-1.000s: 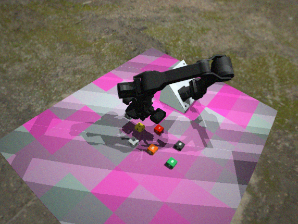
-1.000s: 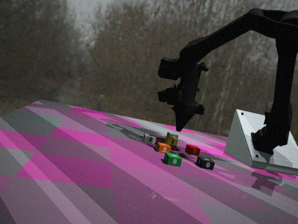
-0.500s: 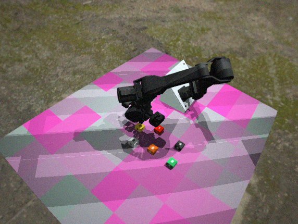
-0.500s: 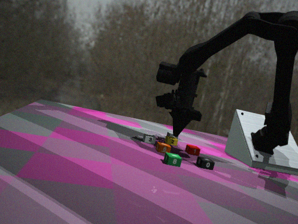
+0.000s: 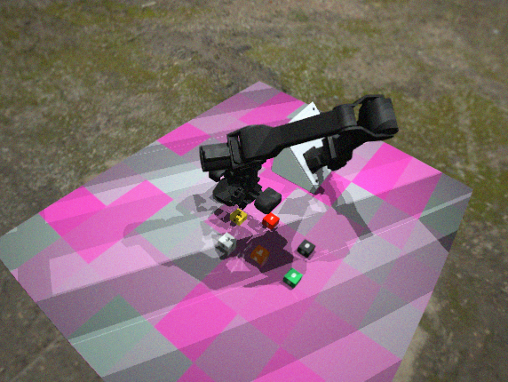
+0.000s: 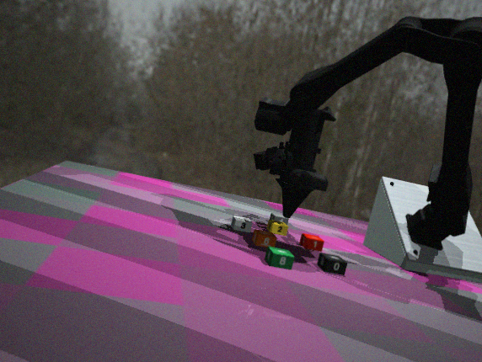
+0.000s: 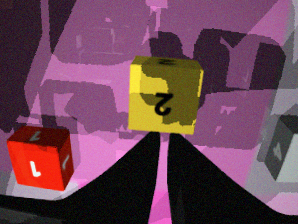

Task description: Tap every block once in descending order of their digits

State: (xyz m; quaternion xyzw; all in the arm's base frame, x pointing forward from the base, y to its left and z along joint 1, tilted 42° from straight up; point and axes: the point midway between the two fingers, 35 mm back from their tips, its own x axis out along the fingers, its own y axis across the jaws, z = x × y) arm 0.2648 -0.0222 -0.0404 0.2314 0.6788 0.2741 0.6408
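My gripper [image 6: 287, 215] [image 7: 164, 141] is shut and empty, just above and beside the yellow block marked 2 [image 5: 238, 217] [image 6: 278, 228] [image 7: 162, 100]. The tips meet its near edge in the wrist view; contact is not clear. The red block marked 1 [image 5: 270, 220] [image 6: 312, 242] [image 7: 35, 160] is at the left in the wrist view. A grey block [image 6: 279, 218] [image 7: 287, 150], seemingly 4, is at the right. Also on the table are the white 3 [image 5: 226, 243] [image 6: 241, 224], green 8 [image 5: 292, 277] [image 6: 280, 258], black 0 [image 5: 306, 249] [image 6: 332, 263] and orange block [image 5: 259, 254] [image 6: 264, 239], its digit unclear.
The blocks stand close together on the pink and grey checked table [image 5: 195, 315] [image 6: 105, 269]. The arm reaches over them from its pale wedge-shaped base [image 5: 290, 166] [image 6: 381, 215]. The gripper's shadow falls over the orange block.
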